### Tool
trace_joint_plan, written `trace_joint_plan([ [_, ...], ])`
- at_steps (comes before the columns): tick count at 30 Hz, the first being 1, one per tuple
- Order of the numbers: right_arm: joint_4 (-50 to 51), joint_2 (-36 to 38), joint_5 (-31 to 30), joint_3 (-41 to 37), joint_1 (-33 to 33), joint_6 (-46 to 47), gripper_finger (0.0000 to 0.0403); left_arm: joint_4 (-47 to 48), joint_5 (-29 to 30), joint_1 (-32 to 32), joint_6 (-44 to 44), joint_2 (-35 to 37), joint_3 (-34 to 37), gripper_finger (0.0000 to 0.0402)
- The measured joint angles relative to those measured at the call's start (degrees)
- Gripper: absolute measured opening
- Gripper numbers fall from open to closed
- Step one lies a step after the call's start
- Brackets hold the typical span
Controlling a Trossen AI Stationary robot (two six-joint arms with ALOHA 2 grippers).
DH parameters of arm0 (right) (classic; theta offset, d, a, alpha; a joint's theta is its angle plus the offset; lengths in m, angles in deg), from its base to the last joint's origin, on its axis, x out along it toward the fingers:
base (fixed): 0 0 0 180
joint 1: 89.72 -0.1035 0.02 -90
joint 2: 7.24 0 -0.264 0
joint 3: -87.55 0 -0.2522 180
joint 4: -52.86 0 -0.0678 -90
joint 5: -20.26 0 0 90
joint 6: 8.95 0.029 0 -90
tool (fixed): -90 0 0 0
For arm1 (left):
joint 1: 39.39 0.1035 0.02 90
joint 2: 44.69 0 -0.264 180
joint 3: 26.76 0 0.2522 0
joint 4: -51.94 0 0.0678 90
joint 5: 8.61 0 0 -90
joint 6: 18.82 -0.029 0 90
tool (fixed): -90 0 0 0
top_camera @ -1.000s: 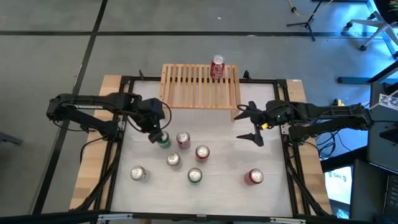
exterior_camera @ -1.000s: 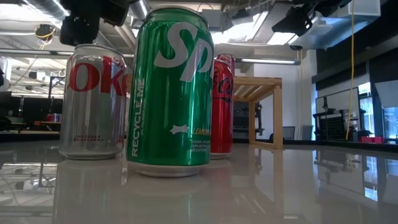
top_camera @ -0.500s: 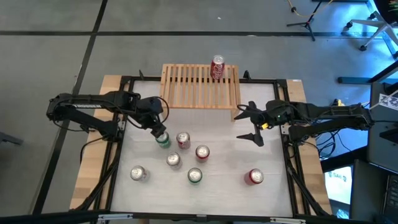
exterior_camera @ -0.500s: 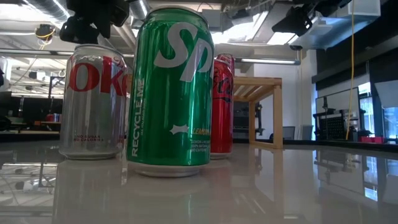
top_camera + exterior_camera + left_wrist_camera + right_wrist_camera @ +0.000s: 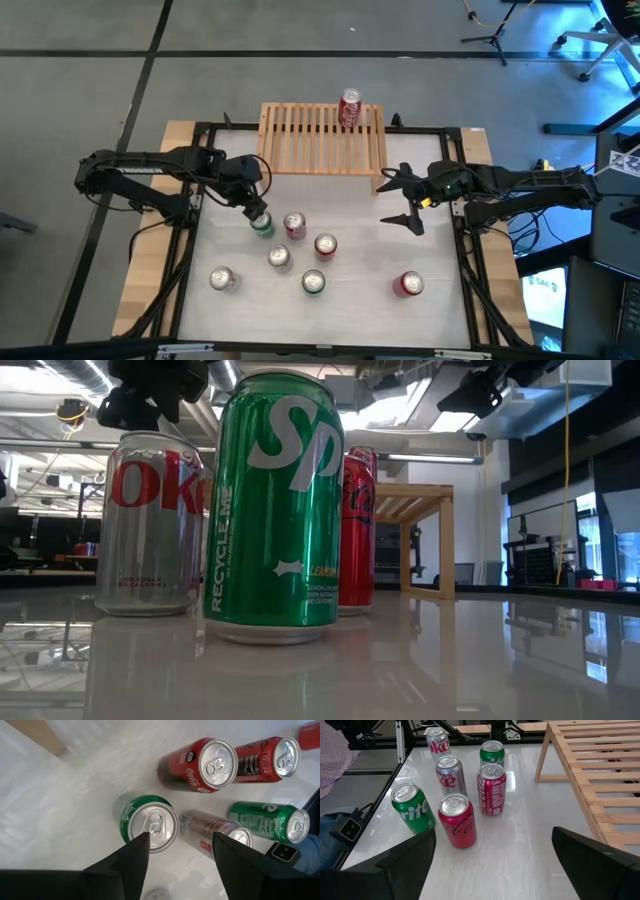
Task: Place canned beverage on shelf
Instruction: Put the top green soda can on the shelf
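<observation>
Your left gripper (image 5: 257, 213) sits above the green can (image 5: 262, 226) and off to one side, fingers (image 5: 131, 855) apart, not clamped. Just beside it stand a red Coke can (image 5: 294, 225), another red can (image 5: 325, 244) and a silver can (image 5: 279, 257), crowding that side. Further out: a second green can (image 5: 313, 283), a silver can (image 5: 222, 279), a lone red can (image 5: 407, 285). Your right gripper (image 5: 403, 198) hangs wide open near the shelf (image 5: 320, 140) corner, holding nothing. The shelf is at the table's (image 5: 350, 320) far edge, one red can (image 5: 350, 108) already on it.
</observation>
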Motion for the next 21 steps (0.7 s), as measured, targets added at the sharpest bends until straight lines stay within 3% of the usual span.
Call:
trace_joint_plan([
  [5, 0.0, -0.01, 0.0, 0.0, -0.02, -0.07, 0.0392, 0.01, -0.44, 0.0, 0.05, -0.02, 0.0, 0.0224],
  [11, 0.0, 0.01, 0.0, 0.0, -0.02, -0.1, 0.0392, 1.32, 6.07, 0.02, 4.23, -0.02, -0.02, 0.0247],
  [21, 0.0, 0.0, 0.0, 0.02, -0.02, -0.07, 0.0392, 1.29, 6.31, -0.02, 3.12, -0.02, -0.02, 0.0249],
])
